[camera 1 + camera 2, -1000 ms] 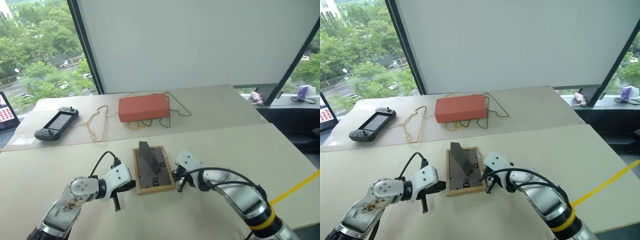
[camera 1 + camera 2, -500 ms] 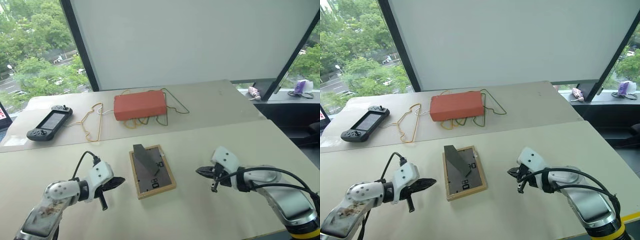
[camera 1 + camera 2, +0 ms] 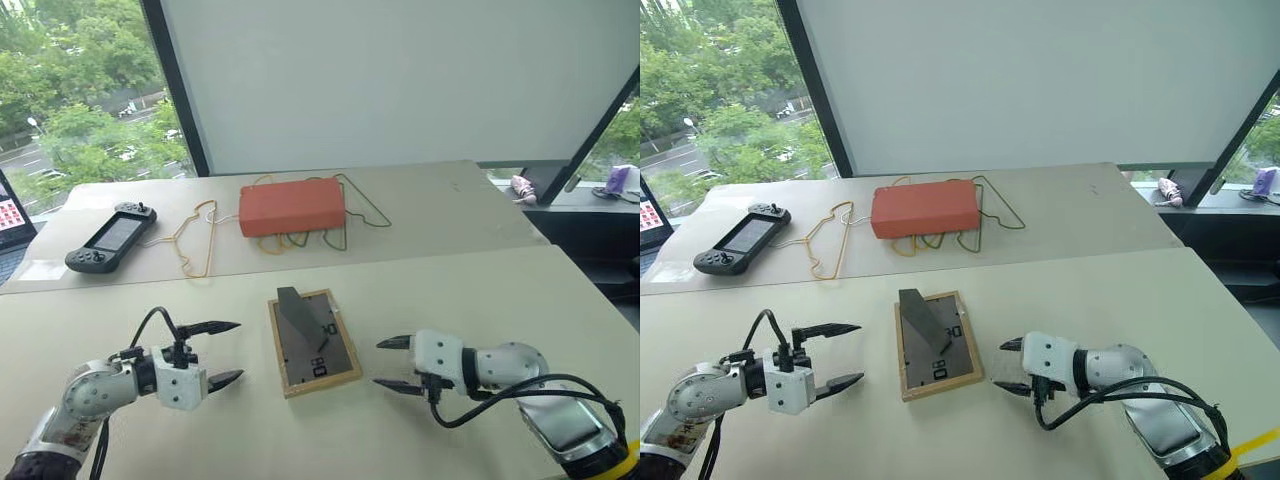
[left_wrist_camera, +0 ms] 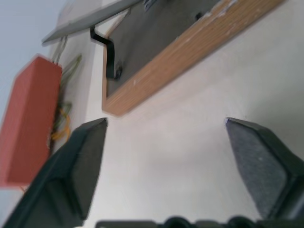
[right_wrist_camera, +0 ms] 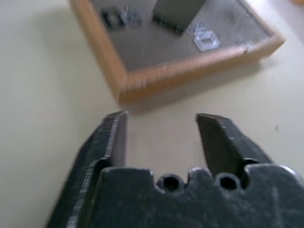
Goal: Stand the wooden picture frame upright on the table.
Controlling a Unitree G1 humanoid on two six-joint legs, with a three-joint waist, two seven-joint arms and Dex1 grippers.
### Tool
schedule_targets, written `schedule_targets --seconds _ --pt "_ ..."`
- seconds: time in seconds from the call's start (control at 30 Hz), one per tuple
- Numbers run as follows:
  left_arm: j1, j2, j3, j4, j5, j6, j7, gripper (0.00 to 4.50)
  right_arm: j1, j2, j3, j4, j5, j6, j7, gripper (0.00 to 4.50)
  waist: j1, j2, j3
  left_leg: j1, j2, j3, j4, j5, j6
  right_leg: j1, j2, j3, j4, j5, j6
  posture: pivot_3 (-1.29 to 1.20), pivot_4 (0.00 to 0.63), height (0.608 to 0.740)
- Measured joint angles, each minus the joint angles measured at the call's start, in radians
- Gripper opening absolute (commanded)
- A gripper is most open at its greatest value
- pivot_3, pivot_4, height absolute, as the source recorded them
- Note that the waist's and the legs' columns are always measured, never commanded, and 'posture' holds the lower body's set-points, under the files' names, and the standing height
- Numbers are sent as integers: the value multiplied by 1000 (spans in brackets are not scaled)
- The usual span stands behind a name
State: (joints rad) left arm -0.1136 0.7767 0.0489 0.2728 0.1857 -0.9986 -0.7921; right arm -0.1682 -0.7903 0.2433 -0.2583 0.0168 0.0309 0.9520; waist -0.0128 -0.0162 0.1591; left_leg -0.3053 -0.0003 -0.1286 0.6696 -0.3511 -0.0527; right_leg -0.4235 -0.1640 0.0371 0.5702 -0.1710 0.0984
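Wooden picture frame (image 3: 314, 343) lies face-down on the table (image 3: 480, 300), stand raised; left gripper (image 3: 226, 352) and right gripper (image 3: 390, 363) flank it, both spread, empty.

Even daylight from windows (image 3: 90, 110) behind — soft, faint shadows on table (image 3: 480, 290), no glare. Head views sharp; wrist views blurred up close — fingers soft-edged.

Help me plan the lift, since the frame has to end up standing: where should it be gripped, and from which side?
Probably by its two long wooden edges, one gripper from each side. The frame lies face down on the table, its stand sticking up from the dark back, so the middle is obstructed. The left gripper and right gripper already flank it, both open and pointing inward, apart from it.
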Motion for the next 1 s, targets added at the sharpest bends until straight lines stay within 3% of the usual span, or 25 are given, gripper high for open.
schedule_targets --seconds 0.03,0.23,0.43,0.63,0.87,1.0 --pt "-25 -5 -8 19 40 -50 26 4500 -21 -2 14 20 -36 -55 -11 4496 -1 0 0 1 0 0 0 1 -2 1 0 0 0 0 0 0 150 740" --pt "-121 -58 -56 146 286 -303 201 4500 -109 31 85 111 -214 -263 -108 4496 -13 -2 -1 5 1 2 -1 1 -2 9 0 1 0 1 0 0 150 740" --pt "-198 -89 -66 244 513 -396 407 4500 -146 179 122 110 -249 -122 -107 4496 -12 -1 -2 18 2 1 -2 3 -5 20 2 1 3 -1 7 0 150 740" --pt "-282 -118 -148 297 701 -392 651 4500 -124 272 146 61 -270 -18 -126 4496 4 4 -4 19 2 1 -2 3 -5 20 1 2 5 -2 7 0 150 740" --pt "-340 -116 -240 348 756 -365 820 4500 -98 280 158 15 -272 26 -129 4496 10 5 -5 19 1 1 -2 3 -6 19 1 2 5 -3 8 0 150 740" --pt "-342 -99 -281 354 747 -354 847 3419 -80 250 136 1 -263 26 -131 4500 9 5 -4 19 1 0 -2 3 -6 18 1 1 5 -3 9 0 150 740"
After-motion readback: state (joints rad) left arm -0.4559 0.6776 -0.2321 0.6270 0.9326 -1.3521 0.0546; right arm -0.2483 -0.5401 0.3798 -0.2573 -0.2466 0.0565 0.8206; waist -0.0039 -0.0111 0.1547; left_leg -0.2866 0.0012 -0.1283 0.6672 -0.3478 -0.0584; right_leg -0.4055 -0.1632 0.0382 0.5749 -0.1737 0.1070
